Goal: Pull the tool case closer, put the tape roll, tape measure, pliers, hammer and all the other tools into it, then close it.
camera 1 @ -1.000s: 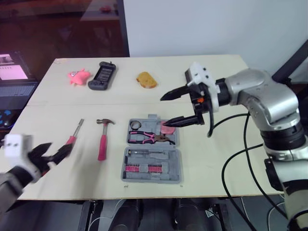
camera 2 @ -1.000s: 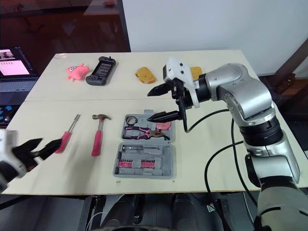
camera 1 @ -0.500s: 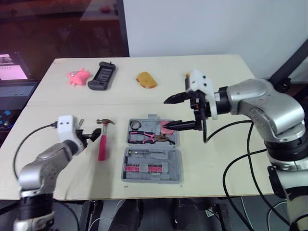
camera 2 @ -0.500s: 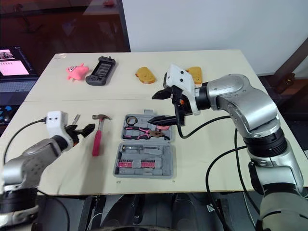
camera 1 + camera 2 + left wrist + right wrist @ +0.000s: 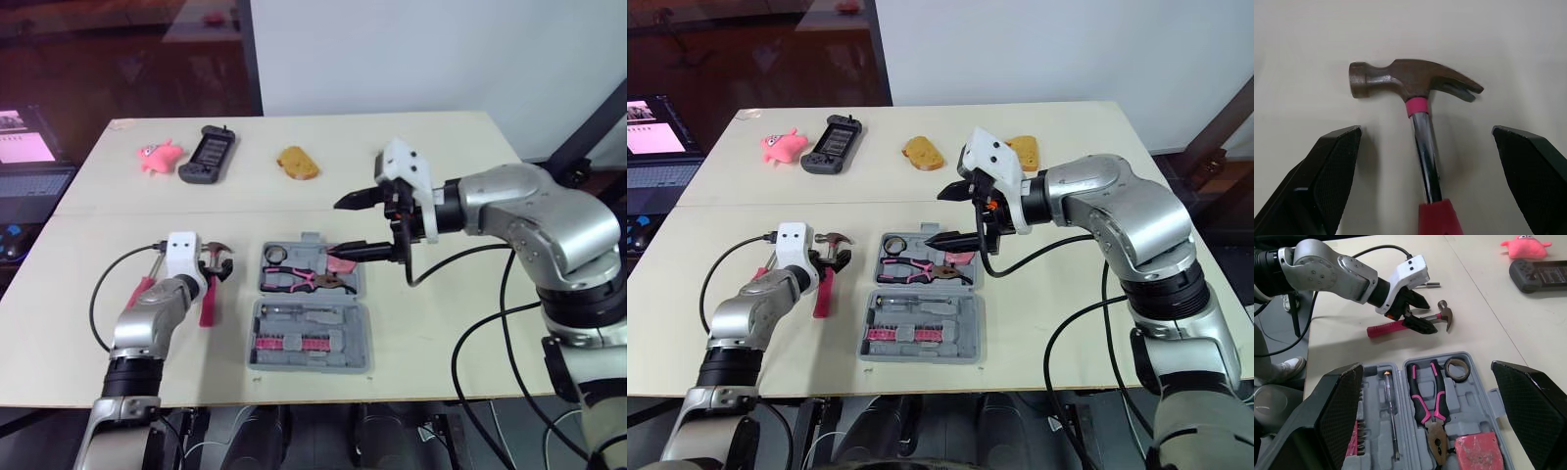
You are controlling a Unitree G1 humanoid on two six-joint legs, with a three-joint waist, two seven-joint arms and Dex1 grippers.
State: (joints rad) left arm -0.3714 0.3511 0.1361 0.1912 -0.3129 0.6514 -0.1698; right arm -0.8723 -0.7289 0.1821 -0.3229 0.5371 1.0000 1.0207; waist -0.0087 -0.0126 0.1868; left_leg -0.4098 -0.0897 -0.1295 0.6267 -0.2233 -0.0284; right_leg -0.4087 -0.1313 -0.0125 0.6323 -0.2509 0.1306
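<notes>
A pale wooden table (image 5: pixel 343 147) stands before a white wall (image 5: pixel 392 49) and dark glass (image 5: pixel 118 59).

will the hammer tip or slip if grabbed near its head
The pink-handled hammer with dark steel head looks rigid and head-heavy, so gripping near the head should limit tipping. Its shiny chrome shank may slide in the open left gripper.

Robotics laboratory. A pale plywood bench (image 5: pixel 431 323) stands before a plain white wall (image 5: pixel 392 49). A lit laptop computer (image 5: pixel 29 181) sits beyond the bench's left edge. Unrelated test props, a pink plush toy (image 5: pixel 160 155) and a black handheld game console (image 5: pixel 208 154), lie near its far edge.
</notes>
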